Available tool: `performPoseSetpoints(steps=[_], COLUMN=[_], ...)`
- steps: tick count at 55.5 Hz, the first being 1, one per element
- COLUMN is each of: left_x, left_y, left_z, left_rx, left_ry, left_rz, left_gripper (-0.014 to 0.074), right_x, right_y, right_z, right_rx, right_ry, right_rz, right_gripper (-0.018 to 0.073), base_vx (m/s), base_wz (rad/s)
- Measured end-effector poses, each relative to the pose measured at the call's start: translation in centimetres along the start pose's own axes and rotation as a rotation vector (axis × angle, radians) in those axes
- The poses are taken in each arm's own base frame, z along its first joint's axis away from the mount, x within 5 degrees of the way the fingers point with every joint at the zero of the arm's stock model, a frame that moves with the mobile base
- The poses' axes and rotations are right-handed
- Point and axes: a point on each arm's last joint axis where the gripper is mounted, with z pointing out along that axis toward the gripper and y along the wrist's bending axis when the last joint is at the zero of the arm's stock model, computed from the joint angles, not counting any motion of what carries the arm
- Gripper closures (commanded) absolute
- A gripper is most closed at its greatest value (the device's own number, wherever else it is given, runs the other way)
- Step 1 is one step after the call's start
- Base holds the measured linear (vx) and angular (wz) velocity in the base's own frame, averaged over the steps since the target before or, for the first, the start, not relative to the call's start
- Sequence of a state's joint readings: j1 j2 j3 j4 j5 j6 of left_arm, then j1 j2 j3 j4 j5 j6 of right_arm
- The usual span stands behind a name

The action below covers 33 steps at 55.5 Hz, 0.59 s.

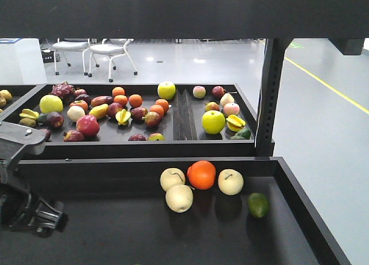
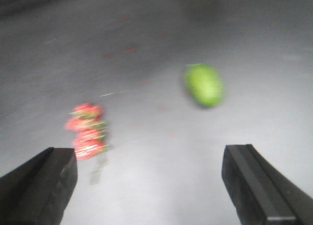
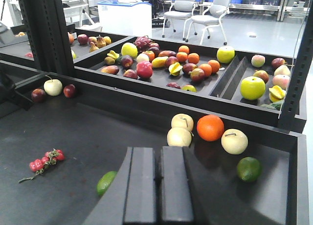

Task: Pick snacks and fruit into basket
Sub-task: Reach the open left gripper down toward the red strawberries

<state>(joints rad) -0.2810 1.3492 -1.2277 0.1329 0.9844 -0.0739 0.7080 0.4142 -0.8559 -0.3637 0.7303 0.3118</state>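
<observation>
Two black trays: far tray (image 1: 144,148) packed w/ mixed fruit, near tray (image 1: 127,230) mostly bare. No basket or snacks in sight. Over the near tray the left gripper (image 2: 149,161) hangs w/ jaws wide apart, nothing btwn them. The right gripper (image 3: 157,154) is pinched closed, empty. On the right, three pale fruits (image 1: 179,197) sit beside an orange (image 1: 201,174), w/ a lime (image 1: 258,204) near-right of them. Further left lies an oval green fruit (image 2: 204,84), prob. firm and slick; I'd pinch it across the short waist. Its long axis slants far-left to near-right in the blurry left wrist view. The berry sprig (image 2: 87,131) beside it looks fragile, stem trailing near.
</observation>
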Motion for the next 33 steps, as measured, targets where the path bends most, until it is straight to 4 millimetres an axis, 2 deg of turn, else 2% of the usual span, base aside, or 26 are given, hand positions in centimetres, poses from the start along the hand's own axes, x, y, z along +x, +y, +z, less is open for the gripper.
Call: performPoseSetpoints(steps=[7,15,24,33], left_x=[0.0,0.2,0.5,1.1], left_y=[2.9,5.5,7.0,8.0], left_z=[2.4,5.7,9.9,14.2], left_rx=[-0.054,-0.038,0.046,0.056], left_ry=[0.075,0.142,0.203,0.244], left_rz=[-0.054,-0.092,-0.122,-0.133], left_gripper=[-0.0113,-0.0097,-0.0078,-0.0071], right_x=[0.0,0.0,0.0,0.0], right_y=[0.0,0.0,0.0,0.0], right_z=[0.0,0.0,0.0,0.0], right_rx=[0.000,-0.001,-0.001,-0.002], right_ry=[0.000,0.000,0.000,0.001], right_rz=[0.000,0.002,0.002,0.002], right_gripper=[0.0566,0.0566,0.0566,0.0566], base_vx=[0.00,0.00,0.00,0.00], base_wz=[0.00,0.00,0.00,0.00])
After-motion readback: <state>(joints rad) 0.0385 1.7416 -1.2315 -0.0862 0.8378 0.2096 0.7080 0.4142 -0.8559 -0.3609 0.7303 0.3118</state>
